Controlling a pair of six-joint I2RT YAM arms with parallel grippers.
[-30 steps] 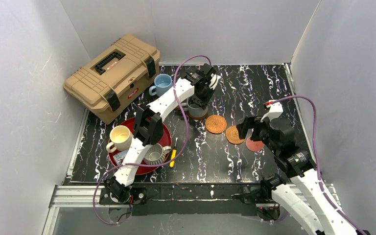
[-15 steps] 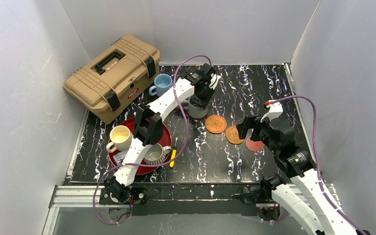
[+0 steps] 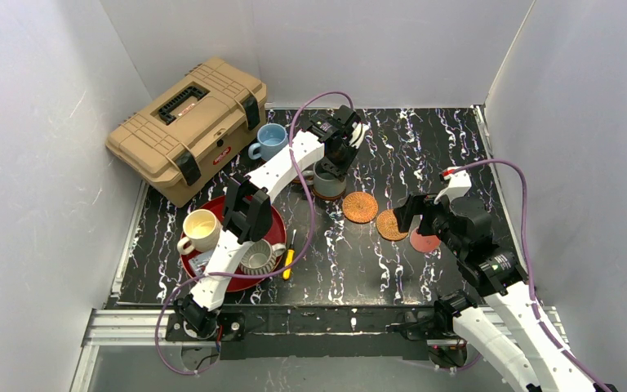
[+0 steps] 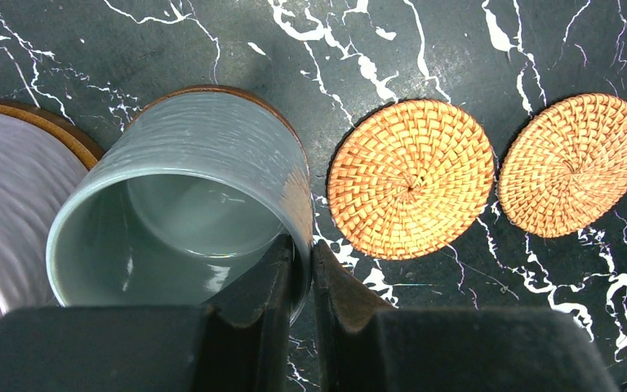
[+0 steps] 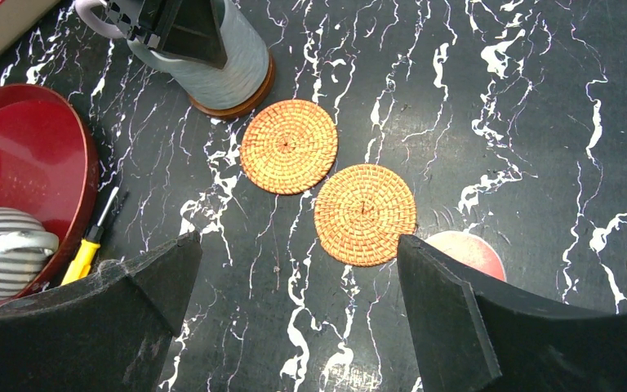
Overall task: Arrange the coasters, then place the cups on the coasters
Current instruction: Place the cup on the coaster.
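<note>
Fingers (image 5: 457,318) of the right gripper (image 5: 295,243) stand wide apart with nothing between them, hovering over the near right of the table (image 5: 539,122). Below them the red coaster (image 5: 467,249) lies bare, partly hidden behind the right finger, and just left of it sits a woven coaster (image 5: 365,214), also bare. A second woven coaster (image 5: 288,146) lies just far-left of the first, barely apart from it, bare too. On the near left the tray (image 5: 41,139) holds the cream mug (image 3: 200,231) and the ribbed mug (image 3: 257,257), and a yellow screwdriver (image 5: 86,255) lies on the table just beside the tray's right rim. Farther back, near the middle, the left gripper (image 4: 302,245) is clamped on the wall of the green mug (image 4: 212,131), one finger inside the rim and one outside. That mug stands upright on a brown coaster (image 5: 245,106), just far-left of the second woven coaster. Close on its left the mauve mug (image 4: 8,188) stands on another brown coaster (image 4: 61,126). At the far left the blue mug (image 3: 272,140) stands upright just beside the toolbox (image 3: 188,126); whether a coaster lies under it I cannot tell.
</note>
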